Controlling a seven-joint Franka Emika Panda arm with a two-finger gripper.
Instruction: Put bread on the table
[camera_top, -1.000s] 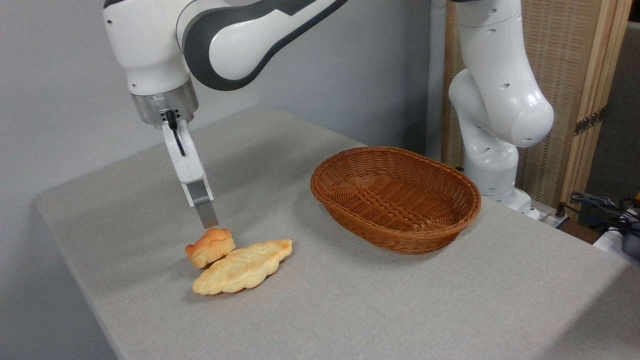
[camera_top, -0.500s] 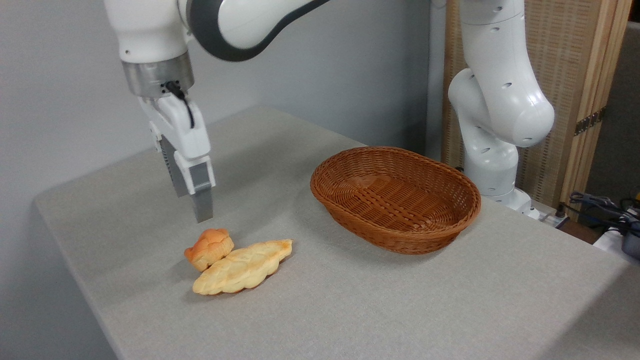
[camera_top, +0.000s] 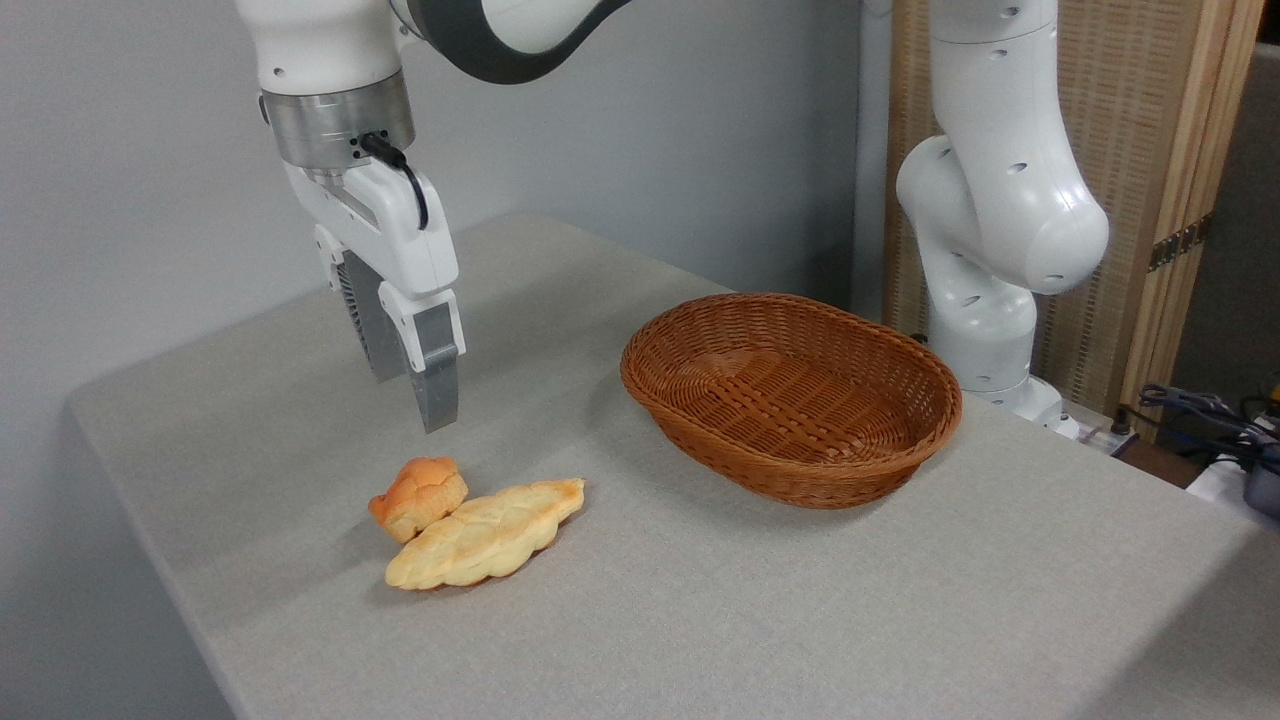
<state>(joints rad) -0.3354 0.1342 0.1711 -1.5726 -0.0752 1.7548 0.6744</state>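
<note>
Item: bread (camera_top: 418, 497), resting on the table (camera_top: 760, 590), touching the braided loaf (camera_top: 485, 534). Fingers (camera_top: 437, 385) above it, holding nothing; they are spread wide open. You should lift straight clear, avoiding the empty basket (camera_top: 790, 395).

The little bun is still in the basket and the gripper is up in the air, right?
Not quite. The camera view shows the bun lying on the table, touching the long loaf; the basket is empty. The gripper is up in the air.
</note>
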